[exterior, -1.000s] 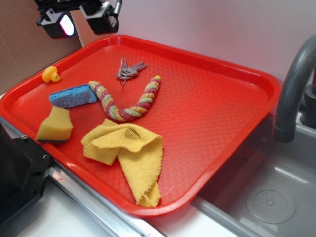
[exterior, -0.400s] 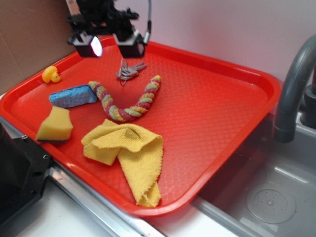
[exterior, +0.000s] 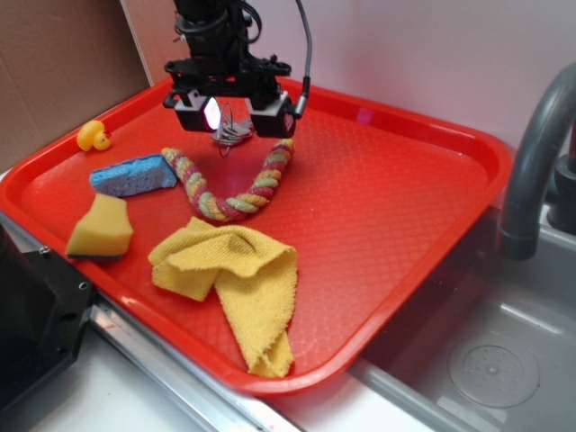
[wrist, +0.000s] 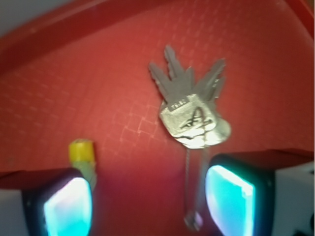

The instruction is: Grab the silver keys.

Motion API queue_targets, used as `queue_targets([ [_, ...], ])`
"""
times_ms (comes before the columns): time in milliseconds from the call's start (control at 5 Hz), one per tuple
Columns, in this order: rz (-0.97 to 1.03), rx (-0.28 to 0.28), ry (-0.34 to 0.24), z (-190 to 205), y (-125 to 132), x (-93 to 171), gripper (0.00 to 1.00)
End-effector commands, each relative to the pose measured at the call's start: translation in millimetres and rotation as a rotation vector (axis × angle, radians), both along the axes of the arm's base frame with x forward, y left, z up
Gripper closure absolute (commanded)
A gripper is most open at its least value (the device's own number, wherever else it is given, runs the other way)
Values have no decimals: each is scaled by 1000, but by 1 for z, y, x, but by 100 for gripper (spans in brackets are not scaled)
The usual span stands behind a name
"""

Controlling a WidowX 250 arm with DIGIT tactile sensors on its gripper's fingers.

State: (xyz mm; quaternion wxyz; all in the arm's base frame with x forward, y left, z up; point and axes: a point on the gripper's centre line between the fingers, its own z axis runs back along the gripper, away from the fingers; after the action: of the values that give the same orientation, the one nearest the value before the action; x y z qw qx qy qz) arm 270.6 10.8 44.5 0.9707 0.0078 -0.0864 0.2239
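Wrist view — silver keys (wrist: 193,107) lie ahead of the spread claw (wrist: 147,196).

Robot arm (exterior: 214,31): black, blocky links with a thin grey cable looping down its right side. Claw (exterior: 236,112): two black-framed fingers (wrist: 236,196) with rounded, glowing cyan-white pads; a white housing edge shows beside each finger in the wrist view.

The gripper (exterior: 233,114) is being brought down and rightward from the tray's (exterior: 432,225) far-left corner, jaws spread, over the silver keys (wrist: 193,108).
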Motion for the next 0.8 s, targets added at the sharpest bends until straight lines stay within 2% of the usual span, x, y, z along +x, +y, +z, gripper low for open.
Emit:
queue_targets([
  [0, 65, 10, -2, -1, 18, 6, 100],
  [400, 57, 53, 37, 5, 35, 0, 100],
  [600, -41, 25, -6, 55, 29, -8, 100],
])
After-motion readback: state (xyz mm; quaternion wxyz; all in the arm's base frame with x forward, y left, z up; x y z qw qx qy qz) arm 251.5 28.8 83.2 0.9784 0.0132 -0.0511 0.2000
